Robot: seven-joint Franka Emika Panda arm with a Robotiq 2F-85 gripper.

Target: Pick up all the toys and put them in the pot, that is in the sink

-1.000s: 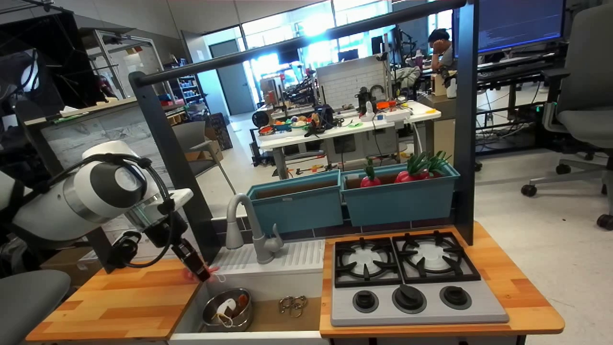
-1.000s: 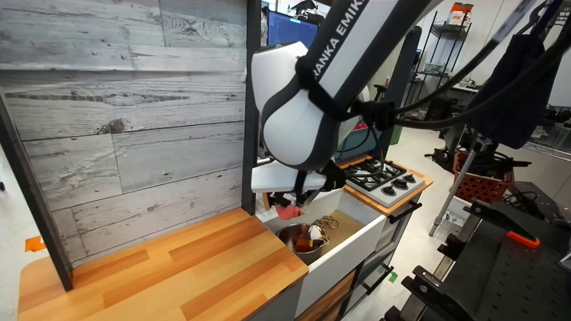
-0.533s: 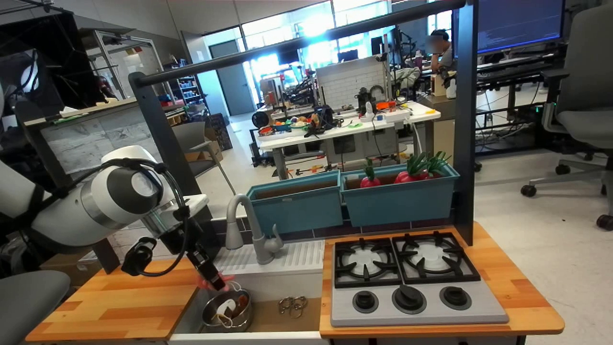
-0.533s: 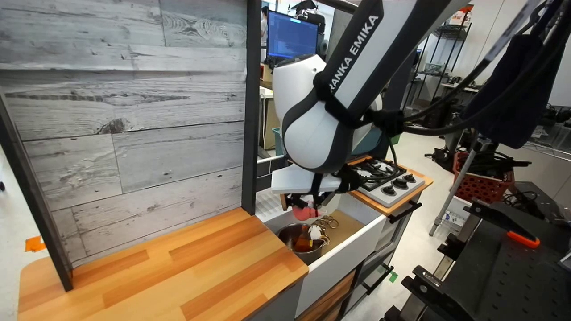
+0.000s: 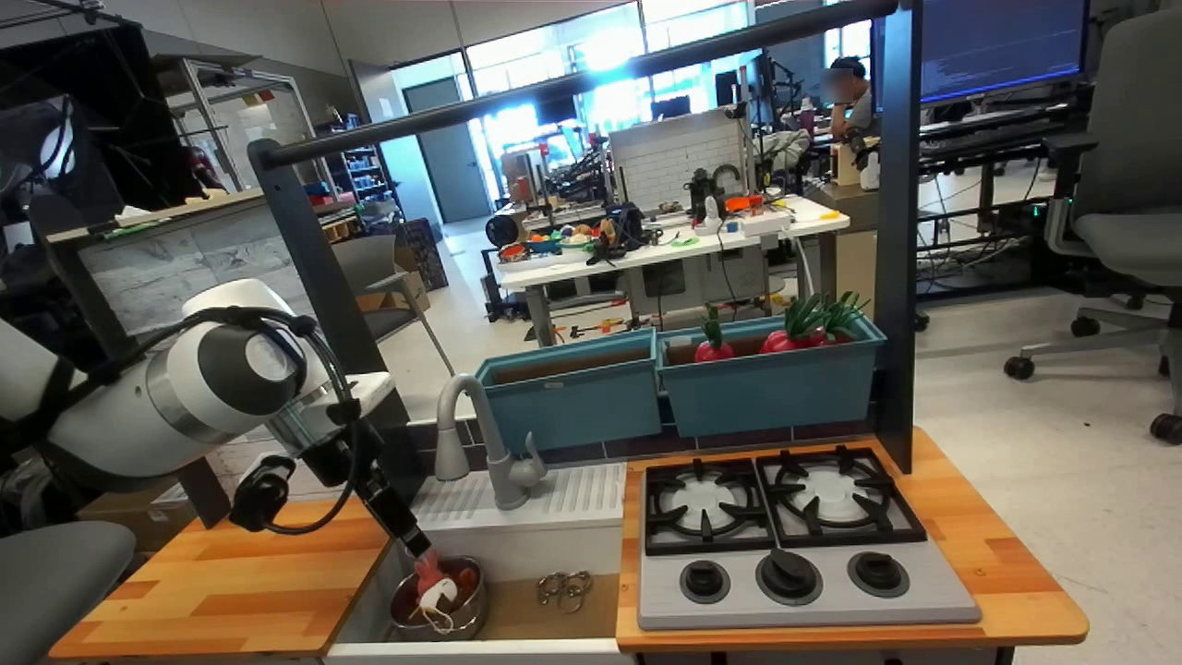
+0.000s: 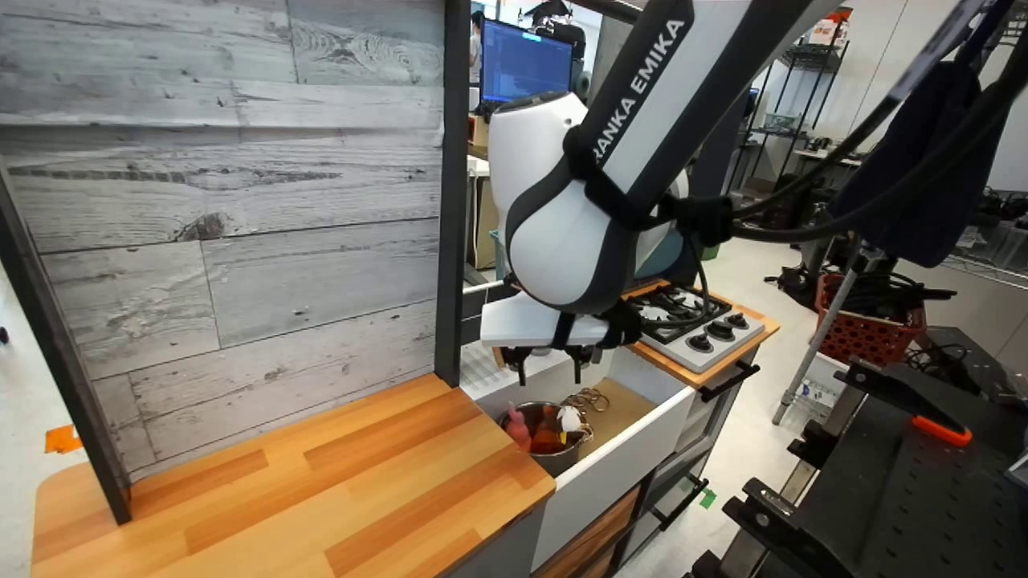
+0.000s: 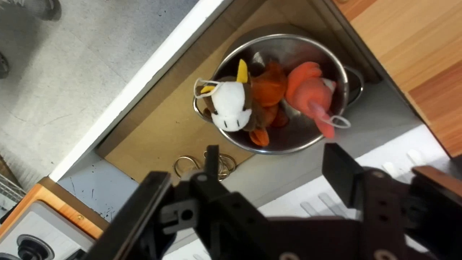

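A steel pot [image 7: 296, 135] stands in the sink [image 5: 554, 540]. In the wrist view it holds a brown-and-white cow-like plush [image 7: 231, 103] with yellow horns, an orange-brown toy [image 7: 270, 88] and a coral-pink toy [image 7: 312, 95]. The pink toy is slightly blurred, its pointed end crossing the rim beside a white loop. My gripper [image 7: 272, 157] hangs above the pot, its fingers [image 7: 339, 173] well apart with nothing between them. An exterior view shows both fingertips free above the pink toy [image 6: 518, 427]; part of the pot's inside is hidden by the toys.
Metal rings [image 7: 186, 166] lie on the sink floor near the pot. A grey faucet [image 5: 462, 406] rises behind the sink. The wooden counter [image 5: 231, 582] and stove [image 5: 785, 591] flank it; teal planters [image 5: 572, 397] with red radish-like items [image 5: 713, 349] stand behind.
The gripper carried the pink toy rightward from the counter's edge to over the pot. Its fingers then spread, and the toy dropped into the pot. The arm has since shifted slightly back.
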